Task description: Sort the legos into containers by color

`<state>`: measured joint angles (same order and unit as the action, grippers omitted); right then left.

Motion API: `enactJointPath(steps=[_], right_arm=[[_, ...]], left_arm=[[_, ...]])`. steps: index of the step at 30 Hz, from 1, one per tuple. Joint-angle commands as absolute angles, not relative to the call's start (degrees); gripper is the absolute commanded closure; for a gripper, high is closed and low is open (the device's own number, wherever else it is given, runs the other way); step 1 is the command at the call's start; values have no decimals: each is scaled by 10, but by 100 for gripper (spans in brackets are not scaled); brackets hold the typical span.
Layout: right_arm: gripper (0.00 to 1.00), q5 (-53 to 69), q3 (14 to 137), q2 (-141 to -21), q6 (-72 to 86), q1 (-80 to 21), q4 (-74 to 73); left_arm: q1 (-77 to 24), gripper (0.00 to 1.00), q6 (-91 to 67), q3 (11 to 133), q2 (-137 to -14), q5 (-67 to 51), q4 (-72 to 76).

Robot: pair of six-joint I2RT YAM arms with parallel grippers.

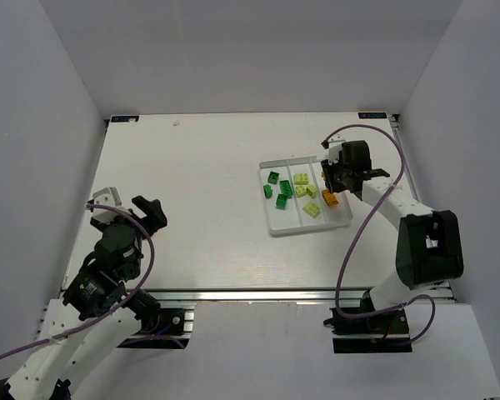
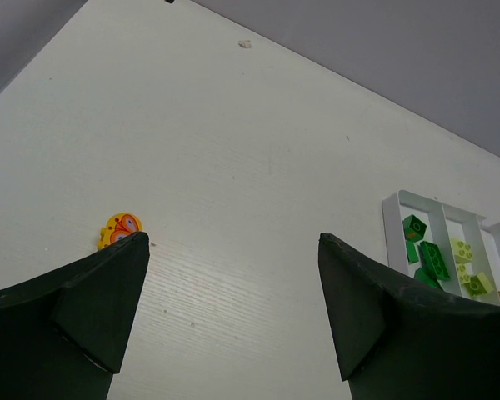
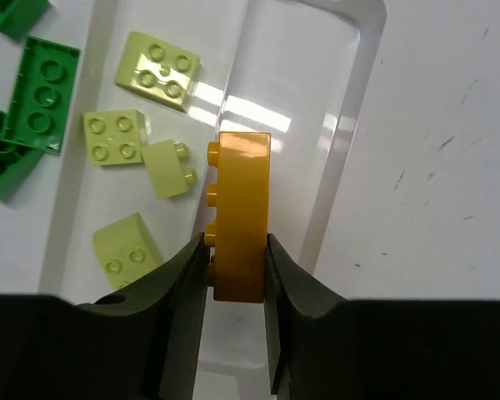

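Note:
The white three-compartment tray [image 1: 292, 220] lies right of centre. Dark green legos [image 1: 285, 188] lie in its left compartment and pale yellow-green legos [image 1: 312, 209] in the middle one. My right gripper [image 1: 335, 185] is shut on an orange-yellow lego [image 3: 242, 208], held on edge over the tray's right compartment [image 3: 333, 125], studs facing the yellow-green legos [image 3: 115, 137]. The held lego also shows in the top view [image 1: 331, 198]. My left gripper [image 1: 140, 213] is open and empty at the table's left, far from the tray; its view shows the tray [image 2: 392, 225] at the right.
A small orange butterfly sticker [image 2: 121, 228] lies on the table in my left gripper's view. White walls enclose the table on three sides. The right arm's cable [image 1: 354, 225] loops past the tray's right edge.

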<state>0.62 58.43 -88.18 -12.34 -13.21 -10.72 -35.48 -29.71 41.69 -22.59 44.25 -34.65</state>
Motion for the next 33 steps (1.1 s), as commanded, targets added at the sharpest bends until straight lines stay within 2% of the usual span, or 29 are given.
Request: enactJointPath(steps=[1,2,3,5,6,9,12,16,19,22,23,24,26,28,31,32,33], right_arm=[[100,35,630,-929,-146,-114,-92],[98,40,639,-948,-150,-112,-97],[85,47,646,-955,-152,-107,-103],[69,66,664,-974,-153,-97,-108],[57,71,669,-977,-154,-96,-113],[41,85,680,-979,-152,-85,-119],[36,105,679,-955,-143,-76,-124],[35,167,666,-883,-129,-65,-149],[36,306,617,-778,-124,-71,-153],[47,421,549,-668,-79,-73,-100],[56,442,534,-622,-66,-75,-71],[60,461,518,-607,-53,-75,-68],[64,500,512,-575,-27,-77,-85],[61,516,504,-561,-27,-77,-106],[45,494,463,-525,-39,-76,-99],[34,490,452,-504,-41,-75,-89],[31,488,446,-497,-46,-75,-87]], left_arm=[[-358,8,-287,416,-240,433,-339],[-358,8,-287,416,-249,432,-339],[-358,9,-286,417,-253,431,-339],[-358,8,-284,418,-270,432,-338],[-358,8,-284,419,-277,432,-338],[-352,8,-284,424,-315,428,-342],[-347,7,-287,437,-367,431,-352],[-341,5,-291,446,-413,432,-356],[-310,3,-291,450,-451,411,-350],[-261,2,-280,452,-522,350,-337],[-246,2,-278,454,-544,332,-335],[-230,2,-273,460,-567,314,-335],[-178,2,-266,466,-618,272,-333],[-143,2,-254,467,-635,249,-319],[-92,2,-238,477,-661,215,-315],[-72,2,-236,482,-678,205,-318],[-63,2,-231,485,-687,200,-323]])
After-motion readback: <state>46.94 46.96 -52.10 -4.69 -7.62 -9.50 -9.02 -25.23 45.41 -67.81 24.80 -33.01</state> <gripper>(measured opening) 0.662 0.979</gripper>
